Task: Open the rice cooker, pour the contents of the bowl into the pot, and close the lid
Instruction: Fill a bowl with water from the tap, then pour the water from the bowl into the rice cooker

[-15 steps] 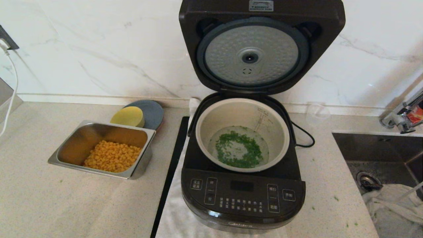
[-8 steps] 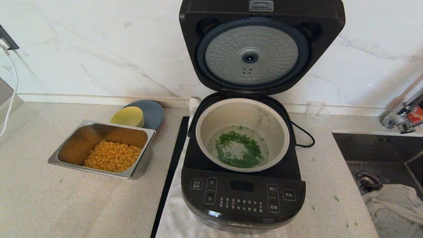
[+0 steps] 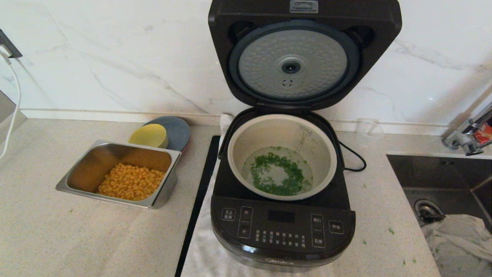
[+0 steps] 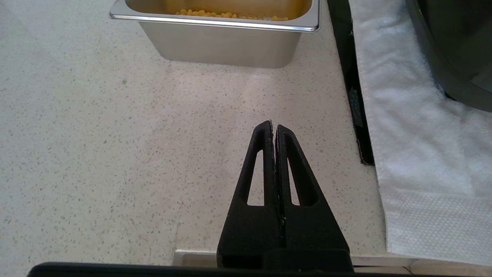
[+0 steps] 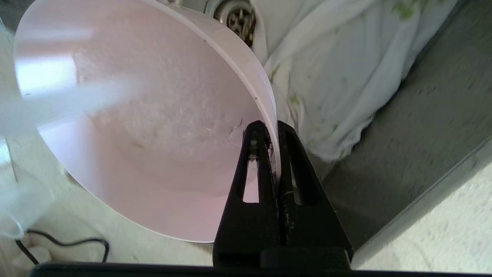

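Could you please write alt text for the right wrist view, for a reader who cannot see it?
The right gripper is shut on the rim of the bowl, whose pinkish-white inside looks nearly empty. Behind the bowl, a crumpled white cloth flecked with green lies in the steel sink by the drain.

The black left gripper, fingers pressed together, hangs over the speckled beige stone countertop. Farther off stands a rectangular steel tray holding yellow corn kernels. To the right lie a black strip, then a white cloth under the dark glossy rice cooker.
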Available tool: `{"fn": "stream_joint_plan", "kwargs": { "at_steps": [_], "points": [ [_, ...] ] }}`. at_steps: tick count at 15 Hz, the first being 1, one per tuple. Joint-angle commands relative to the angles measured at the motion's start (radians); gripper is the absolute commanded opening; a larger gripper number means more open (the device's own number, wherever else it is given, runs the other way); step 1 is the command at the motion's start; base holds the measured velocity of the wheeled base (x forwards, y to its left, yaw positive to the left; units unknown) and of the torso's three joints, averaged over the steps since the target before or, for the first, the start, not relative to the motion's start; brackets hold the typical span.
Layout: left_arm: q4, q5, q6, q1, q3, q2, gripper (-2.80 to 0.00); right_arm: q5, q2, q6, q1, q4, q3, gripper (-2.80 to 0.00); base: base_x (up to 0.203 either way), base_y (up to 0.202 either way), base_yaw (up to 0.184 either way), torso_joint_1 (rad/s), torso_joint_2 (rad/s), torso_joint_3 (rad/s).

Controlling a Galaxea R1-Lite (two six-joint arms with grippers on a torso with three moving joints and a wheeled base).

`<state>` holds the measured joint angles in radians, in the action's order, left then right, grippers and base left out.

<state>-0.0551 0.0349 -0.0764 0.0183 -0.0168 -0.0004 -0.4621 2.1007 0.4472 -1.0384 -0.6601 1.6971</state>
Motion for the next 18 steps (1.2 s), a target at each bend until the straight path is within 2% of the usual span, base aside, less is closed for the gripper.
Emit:
{"fn": "stream_joint_plan", "kwargs": {
  "at_steps": [1,5,10,18],
  "points": [
    [0.000,0.000,0.000,0.000,0.000,-0.001,-2.80,-0.003,-0.072,-0.003,0.028,-0.009,-0.043,-2.80,0.000,0.000,0.000,0.000,0.00,0.000],
    [0.000,0.000,0.000,0.000,0.000,-0.001,-2.80,0.000,-0.218,-0.008,0.141,-0.036,-0.166,-2.80,0.000,0.000,0.000,0.000,0.00,0.000],
    [0.000,0.000,0.000,0.000,0.000,-0.001,-2.80,0.004,-0.417,-0.001,0.356,-0.055,-0.319,-2.80,0.000,0.000,0.000,0.000,0.00,0.000],
    [0.000,0.000,0.000,0.000,0.000,-0.001,-2.80,0.036,-0.609,0.013,0.777,-0.250,-0.267,-2.80,0.000,0.000,0.000,0.000,0.00,0.000]
  ]
}}
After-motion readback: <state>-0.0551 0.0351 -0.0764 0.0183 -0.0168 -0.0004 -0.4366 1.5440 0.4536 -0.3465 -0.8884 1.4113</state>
